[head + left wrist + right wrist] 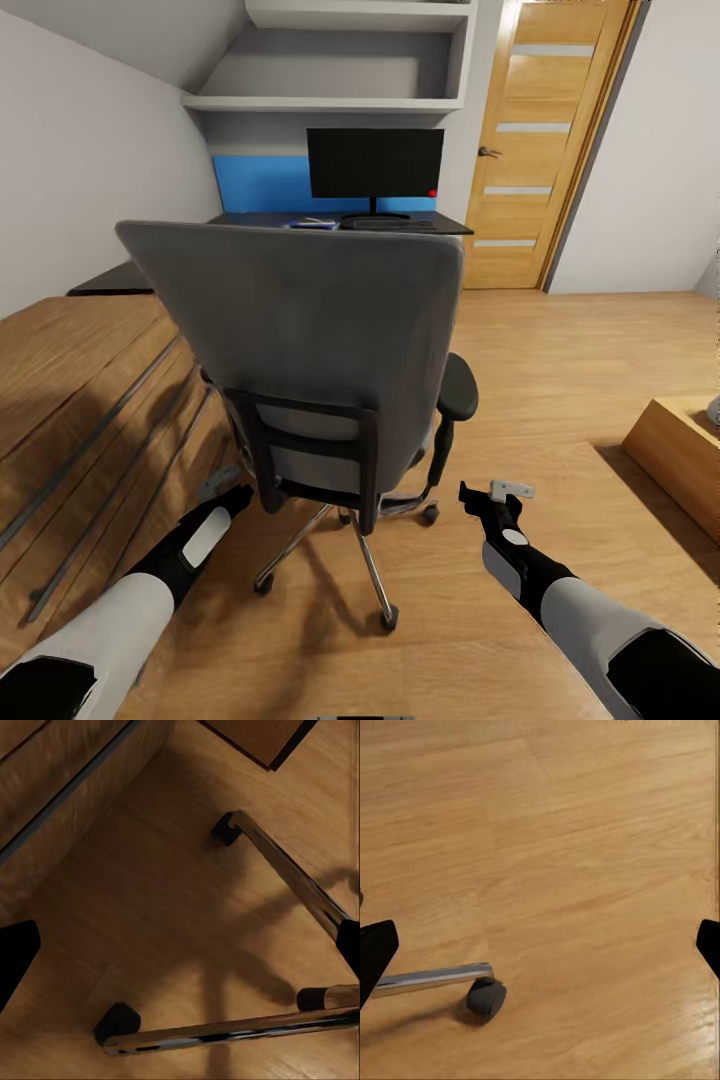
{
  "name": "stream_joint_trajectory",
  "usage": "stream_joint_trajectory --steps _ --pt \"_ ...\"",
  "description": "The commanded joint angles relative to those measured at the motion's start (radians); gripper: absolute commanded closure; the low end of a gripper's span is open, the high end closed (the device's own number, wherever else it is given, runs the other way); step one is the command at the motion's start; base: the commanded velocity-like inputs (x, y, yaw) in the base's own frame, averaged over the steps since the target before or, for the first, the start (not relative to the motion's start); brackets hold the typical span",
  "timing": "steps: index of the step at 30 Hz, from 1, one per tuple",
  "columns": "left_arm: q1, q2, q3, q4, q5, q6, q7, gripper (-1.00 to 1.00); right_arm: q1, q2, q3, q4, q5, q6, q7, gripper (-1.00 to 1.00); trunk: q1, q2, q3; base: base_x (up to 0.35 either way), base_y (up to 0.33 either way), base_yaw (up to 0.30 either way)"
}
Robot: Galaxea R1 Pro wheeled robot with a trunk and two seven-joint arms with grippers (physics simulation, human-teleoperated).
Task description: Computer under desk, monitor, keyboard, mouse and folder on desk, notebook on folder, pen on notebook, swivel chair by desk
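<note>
fingers spread wide on the left gripper (236, 493) and the right gripper (478, 495) — both low beside the swivel chair (310, 330). grey backrest, black armrest, chrome legs on casters; it stands well short of the desk (250, 218), facing the monitor (375, 163).

One swivel chair (310, 330) stands on the wooden floor (560, 370), with two black armrests, of which the right one (458, 385) shows best. Four of its castors can be counted in the head view, one of them nearest the camera (388, 618). On the one dark desk (450, 226) there is one monitor (375, 163), one keyboard (388, 225) and one small blue item (312, 224), too small to name. Two white shelves (330, 102) hang above it. One wooden door (545, 140) has four pale panels. Two arms reach forward, each ending in two fingers (13, 954).
</note>
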Motion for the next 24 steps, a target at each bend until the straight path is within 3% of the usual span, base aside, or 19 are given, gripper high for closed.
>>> stream_joint_trajectory --steps 1,15,24 --pt "0.000 0.001 -0.011 -0.003 0.015 0.002 0.006 -1.00 0.000 -0.001 0.009 -0.001 -0.007 -0.002 -0.005 -1.00 0.000 0.000 0.000 0.213 -0.209 -0.138" --pt "0.000 0.001 -0.011 -0.003 0.015 0.002 0.006 -1.00 0.000 -0.001 0.009 -0.001 -0.008 -0.002 -0.005 -1.00 0.000 0.000 0.015 0.151 -0.269 -0.164" --pt "0.000 0.001 -0.011 -0.003 0.015 0.003 0.006 -1.00 0.001 0.005 0.014 -0.002 -0.005 -0.003 -0.006 -1.00 0.000 0.000 0.017 -0.121 -0.255 -0.030"
